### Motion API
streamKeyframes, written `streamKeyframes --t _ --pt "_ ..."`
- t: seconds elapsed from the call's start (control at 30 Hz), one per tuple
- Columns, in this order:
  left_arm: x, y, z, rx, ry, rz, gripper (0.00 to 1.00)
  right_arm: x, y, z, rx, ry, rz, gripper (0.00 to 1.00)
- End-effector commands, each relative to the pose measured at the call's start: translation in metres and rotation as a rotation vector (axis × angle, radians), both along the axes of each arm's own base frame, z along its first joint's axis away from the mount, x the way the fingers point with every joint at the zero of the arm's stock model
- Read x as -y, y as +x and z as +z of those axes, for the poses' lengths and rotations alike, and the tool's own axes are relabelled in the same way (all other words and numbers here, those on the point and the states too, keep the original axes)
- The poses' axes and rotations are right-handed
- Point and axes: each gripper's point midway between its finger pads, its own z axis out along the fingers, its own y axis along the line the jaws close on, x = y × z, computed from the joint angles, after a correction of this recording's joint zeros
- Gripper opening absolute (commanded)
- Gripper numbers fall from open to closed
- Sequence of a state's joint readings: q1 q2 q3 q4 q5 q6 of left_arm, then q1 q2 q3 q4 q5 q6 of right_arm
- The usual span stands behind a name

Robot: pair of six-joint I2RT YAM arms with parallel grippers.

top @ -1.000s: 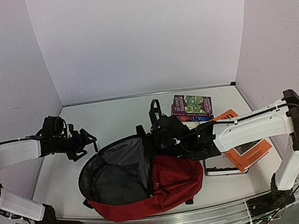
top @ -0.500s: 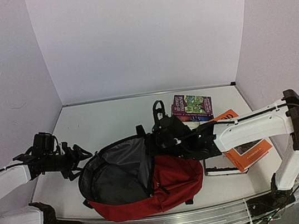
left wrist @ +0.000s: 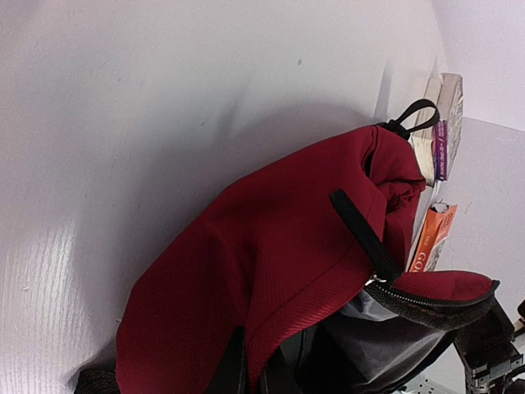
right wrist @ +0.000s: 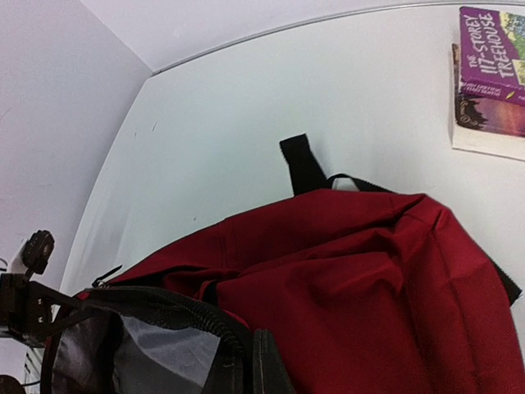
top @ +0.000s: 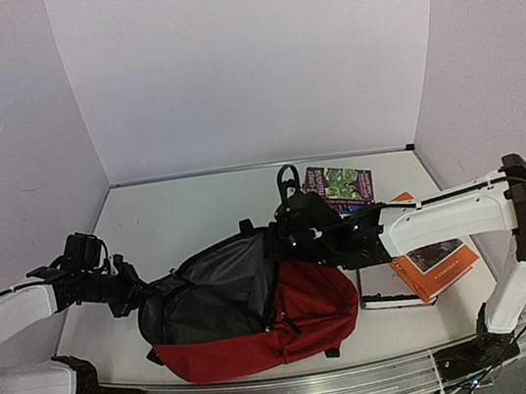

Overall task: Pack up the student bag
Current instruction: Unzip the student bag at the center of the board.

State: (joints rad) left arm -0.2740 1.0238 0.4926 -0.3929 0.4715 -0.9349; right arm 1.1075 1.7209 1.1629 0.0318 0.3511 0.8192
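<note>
The student bag (top: 300,312) lies on the white table near the front, dark red, its mouth open to the left and showing grey lining (top: 218,281). My left gripper (top: 142,294) is shut on the bag's left rim. In the left wrist view the red fabric (left wrist: 271,238) runs down between my left gripper's (left wrist: 248,366) jaws. My right gripper (top: 285,243) is shut on the upper right rim. The right wrist view shows the right gripper (right wrist: 246,367) pinching the black zipper edge, with the student bag's (right wrist: 353,287) red fabric beyond.
A purple and green book (top: 339,186) lies on a stack behind the bag, also seen in the right wrist view as a purple book (right wrist: 492,57). An orange book (top: 436,260) and a dark flat item (top: 391,289) lie right of the bag. Walls enclose the table.
My left arm moved in to the bag, and its gripper went from open to shut on the left rim. The right gripper shifted its rim slightly sideways; the bag's mouth is stretched wider.
</note>
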Motion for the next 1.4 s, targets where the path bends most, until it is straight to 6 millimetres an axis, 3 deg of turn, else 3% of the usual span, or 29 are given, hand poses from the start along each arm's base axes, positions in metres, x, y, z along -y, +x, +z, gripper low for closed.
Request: streamKeyframes --t 0.0,0.17,0.37,0.47,0.6,0.73,0.9,0.97,1.07,1.13,1.27,1.37 --pt "-0.013 0.043 0.038 0.147 0.075 0.054 0.00 0.046 0.040 0.044 0.087 0.039 -0.158 0.00" --pt "-0.035 0.092 0.063 0.239 0.095 0.088 0.00 0.089 0.057 0.020 0.049 -0.028 -0.261 0.00" --pt "-0.070 0.139 0.066 0.287 0.111 0.109 0.00 0.140 0.059 -0.040 -0.072 -0.077 -0.376 0.00" --pt "-0.096 0.162 0.060 0.303 0.096 0.148 0.00 0.146 0.051 -0.078 -0.149 -0.112 -0.391 0.00" --pt "-0.092 0.186 0.062 0.356 0.032 0.093 0.00 0.132 0.043 -0.109 -0.238 -0.087 -0.340 0.00" --pt "-0.077 0.196 0.070 0.396 -0.057 0.009 0.04 0.110 0.045 -0.101 -0.223 -0.030 -0.238 0.00" --pt "-0.068 0.184 0.071 0.385 -0.079 -0.026 0.46 0.082 0.052 -0.078 -0.176 -0.037 -0.102 0.04" --pt "-0.068 0.172 0.066 0.358 -0.054 -0.010 0.61 0.077 0.053 -0.067 -0.151 -0.043 -0.068 0.22" --pt "-0.073 0.148 0.052 0.284 0.009 0.042 0.73 0.079 0.054 -0.044 -0.110 -0.068 -0.047 0.63" --pt "-0.074 0.130 0.042 0.239 0.034 0.077 0.77 0.085 0.056 -0.027 -0.075 -0.101 -0.052 0.78" --pt "-0.064 0.099 0.022 0.154 0.060 0.102 0.82 0.121 0.061 -0.007 -0.028 -0.281 -0.143 0.95" --pt "-0.047 0.082 0.007 0.096 0.066 0.080 0.83 0.157 0.068 -0.001 -0.022 -0.415 -0.234 0.98"
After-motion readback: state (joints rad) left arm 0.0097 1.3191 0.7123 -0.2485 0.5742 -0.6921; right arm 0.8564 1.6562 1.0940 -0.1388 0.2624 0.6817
